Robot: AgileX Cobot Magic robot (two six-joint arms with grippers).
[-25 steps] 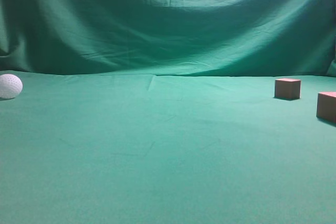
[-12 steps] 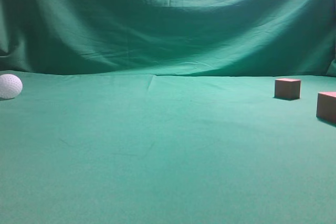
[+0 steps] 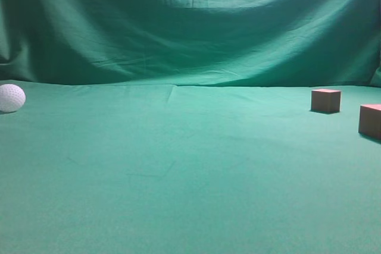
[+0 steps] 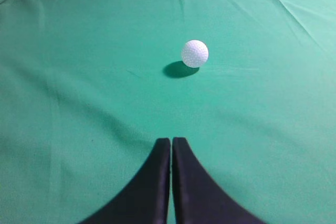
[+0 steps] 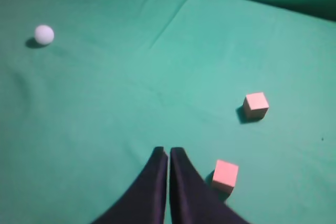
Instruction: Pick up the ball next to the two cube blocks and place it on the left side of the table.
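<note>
The white dimpled ball point(image 3: 11, 97) rests on the green table point(image 3: 178, 165) at the far left edge of the exterior view. It also shows in the left wrist view point(image 4: 195, 53) and small in the right wrist view point(image 5: 44, 34). The two reddish-brown cube blocks point(image 3: 326, 100) point(image 3: 370, 121) sit at the far right, far from the ball; in the right wrist view they lie at right point(image 5: 256, 104) point(image 5: 226, 175). My left gripper point(image 4: 171, 141) is shut and empty, well short of the ball. My right gripper point(image 5: 168, 151) is shut and empty, left of the nearer cube. Neither gripper shows in the exterior view.
A draped green backdrop point(image 3: 190, 22) hangs behind the table. Faint creases run across the cloth point(image 5: 173, 14).
</note>
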